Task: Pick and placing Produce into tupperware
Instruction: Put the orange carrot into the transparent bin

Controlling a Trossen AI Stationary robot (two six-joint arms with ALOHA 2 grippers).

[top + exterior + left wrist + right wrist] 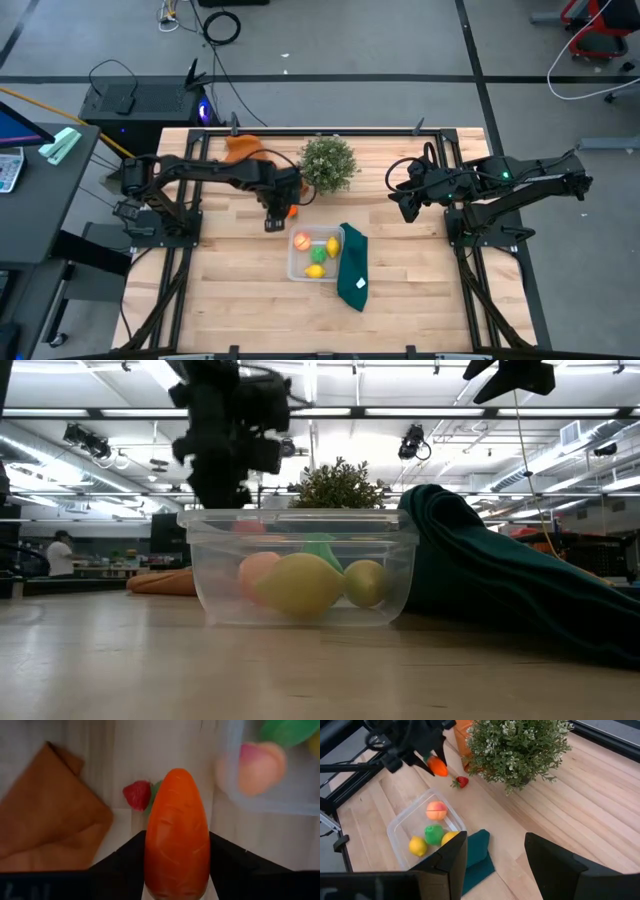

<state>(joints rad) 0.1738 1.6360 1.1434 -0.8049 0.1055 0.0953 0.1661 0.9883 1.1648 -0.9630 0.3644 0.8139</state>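
Left end effector (pixel 277 214) clamped on carrot (pixel 177 832), frame centre, above surface (pixel 240 300). I see tupperware (pixel 294 262) lower right of it. Right end effector (pixel 492 865) wide, waiting right of plant (pixel 327 162).

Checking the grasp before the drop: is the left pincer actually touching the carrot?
Touching. In the left wrist view both fingers press the sides of the carrot, no gap showing.

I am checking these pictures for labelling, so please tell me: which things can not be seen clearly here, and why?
- Carrot: its lower end is hidden between the left gripper's fingers, left wrist view.
- Red piece: absent from the low view; the tupperware stands in front.
- Peach: blurred through the container wall, left wrist view.
- Right gripper: fingertips cut off by the picture edge.
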